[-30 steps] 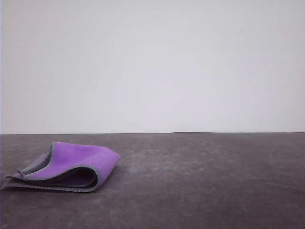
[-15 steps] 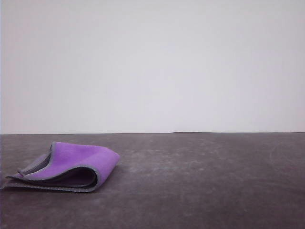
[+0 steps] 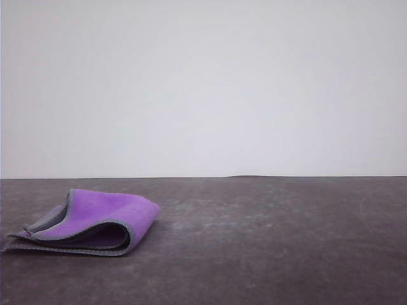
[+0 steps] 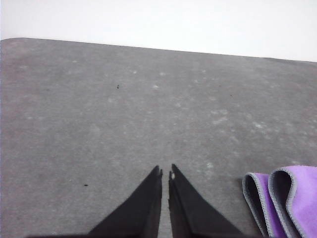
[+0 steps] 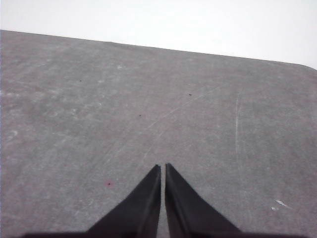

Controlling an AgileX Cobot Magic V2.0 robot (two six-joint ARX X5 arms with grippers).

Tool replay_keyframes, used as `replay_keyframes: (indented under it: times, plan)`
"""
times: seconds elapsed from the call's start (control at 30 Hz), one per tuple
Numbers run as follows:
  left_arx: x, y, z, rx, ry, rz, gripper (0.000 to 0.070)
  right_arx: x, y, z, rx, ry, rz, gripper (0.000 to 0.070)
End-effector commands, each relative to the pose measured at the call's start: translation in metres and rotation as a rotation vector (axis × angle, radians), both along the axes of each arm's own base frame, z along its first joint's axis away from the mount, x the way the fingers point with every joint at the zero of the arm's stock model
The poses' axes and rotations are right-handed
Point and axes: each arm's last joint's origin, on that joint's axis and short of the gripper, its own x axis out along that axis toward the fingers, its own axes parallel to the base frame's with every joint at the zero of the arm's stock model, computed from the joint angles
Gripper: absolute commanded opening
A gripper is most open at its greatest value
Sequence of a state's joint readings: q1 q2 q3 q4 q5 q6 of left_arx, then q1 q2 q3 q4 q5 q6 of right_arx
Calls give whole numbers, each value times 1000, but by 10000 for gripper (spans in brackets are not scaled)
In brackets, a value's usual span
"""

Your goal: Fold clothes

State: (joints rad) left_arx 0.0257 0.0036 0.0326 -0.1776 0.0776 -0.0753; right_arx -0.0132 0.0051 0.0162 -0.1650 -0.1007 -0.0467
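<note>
Change since earlier: nothing has moved; cloth lies as before.
Writing: no readable marks on anything.
Cloth (image 3: 89, 222): folded, purple face up, grey edging showing, at the table's (image 3: 267, 241) left side.
Left gripper (image 4: 165, 173): fingers nearly touching, holding nothing; cloth (image 4: 287, 198) lies near, apart from the tips.
Right gripper (image 5: 163, 168): fingers nearly together, holding nothing, above bare table.
</note>
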Motion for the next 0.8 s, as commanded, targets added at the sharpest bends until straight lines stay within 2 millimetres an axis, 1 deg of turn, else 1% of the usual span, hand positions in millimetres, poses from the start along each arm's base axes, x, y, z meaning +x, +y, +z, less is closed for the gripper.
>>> replay_keyframes:
  times: [0.0,0.77]
  plan:
    - [1,0,-7,-5,27,3,16,0,0,-1,13,-5,-5,10]
    - [1,0,-7,-5,27,3,16,0,0,-1,13,-5,-5,10]
